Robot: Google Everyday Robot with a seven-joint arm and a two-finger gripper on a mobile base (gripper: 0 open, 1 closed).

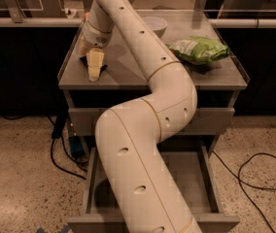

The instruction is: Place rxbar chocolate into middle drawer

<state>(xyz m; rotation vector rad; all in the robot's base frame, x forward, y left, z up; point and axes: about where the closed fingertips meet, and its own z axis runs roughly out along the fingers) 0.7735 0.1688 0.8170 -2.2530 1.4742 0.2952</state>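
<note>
The rxbar chocolate lies flat on the left part of the grey cabinet top. Only small black edges of it show from under my gripper. My gripper points down at the end of the long white arm and sits right on the bar, hiding most of it. Below, a drawer stands pulled out, and its visible floor is bare. The drawer above it is closed.
A white bowl stands at the back of the cabinet top. A green-and-white crinkled snack bag lies at the right. My arm crosses the open drawer's middle. Cables lie on the floor at right, and a blue item sits at left.
</note>
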